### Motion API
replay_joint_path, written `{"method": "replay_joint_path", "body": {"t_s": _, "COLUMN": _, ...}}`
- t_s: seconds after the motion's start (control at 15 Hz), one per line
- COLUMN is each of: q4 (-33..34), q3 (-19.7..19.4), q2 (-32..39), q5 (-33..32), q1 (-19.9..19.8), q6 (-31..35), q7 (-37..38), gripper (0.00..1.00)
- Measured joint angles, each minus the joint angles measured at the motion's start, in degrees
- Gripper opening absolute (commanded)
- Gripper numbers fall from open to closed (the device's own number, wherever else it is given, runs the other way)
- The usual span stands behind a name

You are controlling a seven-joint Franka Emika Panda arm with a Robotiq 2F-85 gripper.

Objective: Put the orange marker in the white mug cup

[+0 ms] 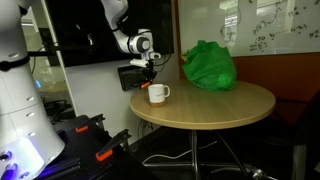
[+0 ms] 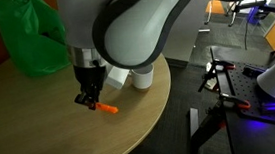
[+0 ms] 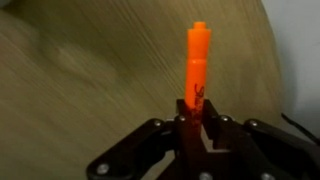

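Lists orange marker point(image 2: 106, 108) as pinched by one end in gripper point(image 2: 87, 99), jaws closed down on it, low by the table point(image 2: 42, 130) near white mug cup point(image 1: 157, 93); rates grasp done, transfer over rim and release left.

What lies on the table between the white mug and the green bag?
Nothing: in an exterior view the table is bare between white mug and green bag.
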Motion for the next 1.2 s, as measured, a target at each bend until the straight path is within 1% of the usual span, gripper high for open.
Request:
{"method": "replay_joint_path", "body": {"t_s": 0.33, "q4": -6.2, "q3": 7.5, "q2": -6.5, "q5": 2.9, "q1": -8.5, "q6": 0.0, "q7": -21.3, "gripper": 0.05}}
{"method": "replay_joint_path", "body": {"t_s": 0.47, "q4": -8.3, "q3": 9.7, "q2": -8.3, "q5": 4.0, "q1": -11.5, "q6": 0.0, "q7": -29.6, "gripper": 0.05}}
{"method": "replay_joint_path", "body": {"t_s": 0.53, "q4": -9.2, "q3": 10.6, "q2": -9.1, "q5": 4.7, "q1": -12.8, "q6": 0.0, "q7": -32.9, "gripper": 0.2}}
{"method": "replay_joint_path", "body": {"t_s": 0.6, "q4": -10.1, "q3": 11.3, "q2": -10.0, "q5": 5.6, "q1": -14.0, "q6": 0.0, "q7": -35.5, "gripper": 0.2}}
{"method": "replay_joint_path", "body": {"t_s": 0.73, "q4": -11.2, "q3": 12.2, "q2": -11.3, "q5": 6.6, "q1": -15.1, "q6": 0.0, "q7": -37.8, "gripper": 0.2}}
{"method": "replay_joint_path", "body": {"t_s": 0.87, "q4": -11.6, "q3": 12.5, "q2": -11.5, "q5": 6.6, "q1": -15.2, "q6": 0.0, "q7": -37.9, "gripper": 0.2}}
{"method": "replay_joint_path", "body": {"t_s": 0.93, "q4": -11.6, "q3": 12.6, "q2": -11.5, "q5": 6.6, "q1": -15.2, "q6": 0.0, "q7": -37.9, "gripper": 0.05}}
{"method": "replay_joint_path", "body": {"t_s": 1.07, "q4": -11.6, "q3": 12.4, "q2": -11.4, "q5": 6.6, "q1": -15.1, "q6": 0.0, "q7": -37.9, "gripper": 0.05}}
{"method": "replay_joint_path", "body": {"t_s": 1.13, "q4": -11.5, "q3": 12.6, "q2": -11.3, "q5": 7.1, "q1": -15.2, "q6": 0.0, "q7": -38.8, "gripper": 0.05}}
{"method": "replay_joint_path", "body": {"t_s": 1.2, "q4": -11.4, "q3": 13.2, "q2": -11.0, "q5": 8.5, "q1": -15.7, "q6": 0.0, "q7": -41.4, "gripper": 0.05}}
